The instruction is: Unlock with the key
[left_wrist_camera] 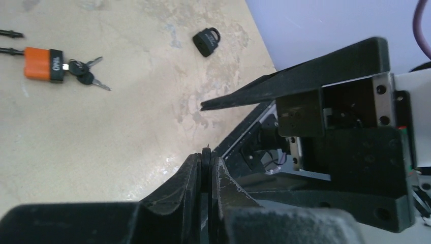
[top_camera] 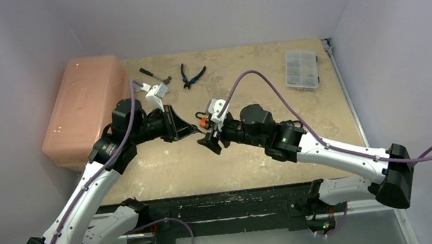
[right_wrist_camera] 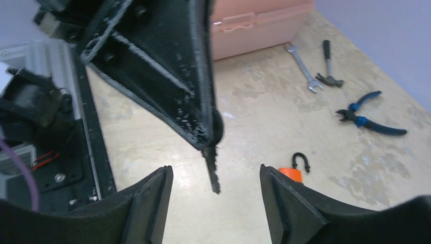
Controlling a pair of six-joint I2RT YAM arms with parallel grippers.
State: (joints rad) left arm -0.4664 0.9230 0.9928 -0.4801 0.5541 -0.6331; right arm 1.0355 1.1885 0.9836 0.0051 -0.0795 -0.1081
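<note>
My left gripper point(left_wrist_camera: 207, 158) is shut on a key whose black head point(left_wrist_camera: 207, 151) shows between the fingertips. In the right wrist view the key's toothed blade point(right_wrist_camera: 211, 171) hangs down from the left gripper's fingers point(right_wrist_camera: 193, 96), between the fingers of my right gripper point(right_wrist_camera: 216, 185). The right gripper is open and empty, well above the table. An orange padlock point(right_wrist_camera: 290, 174) lies on the table just beyond it. In the left wrist view that padlock point(left_wrist_camera: 43, 63) has a small bunch of keys point(left_wrist_camera: 84, 71) at its base. The two grippers meet mid-table, left point(top_camera: 193, 130) and right point(top_camera: 207, 134).
A small black padlock point(left_wrist_camera: 207, 41) lies on the table. A pink lidded box point(top_camera: 82, 109) stands at the left. A wrench point(right_wrist_camera: 301, 67), a hammer point(right_wrist_camera: 328, 68) and blue-handled pliers point(right_wrist_camera: 371, 116) lie at the back. A clear parts box point(top_camera: 302, 69) sits at the back right.
</note>
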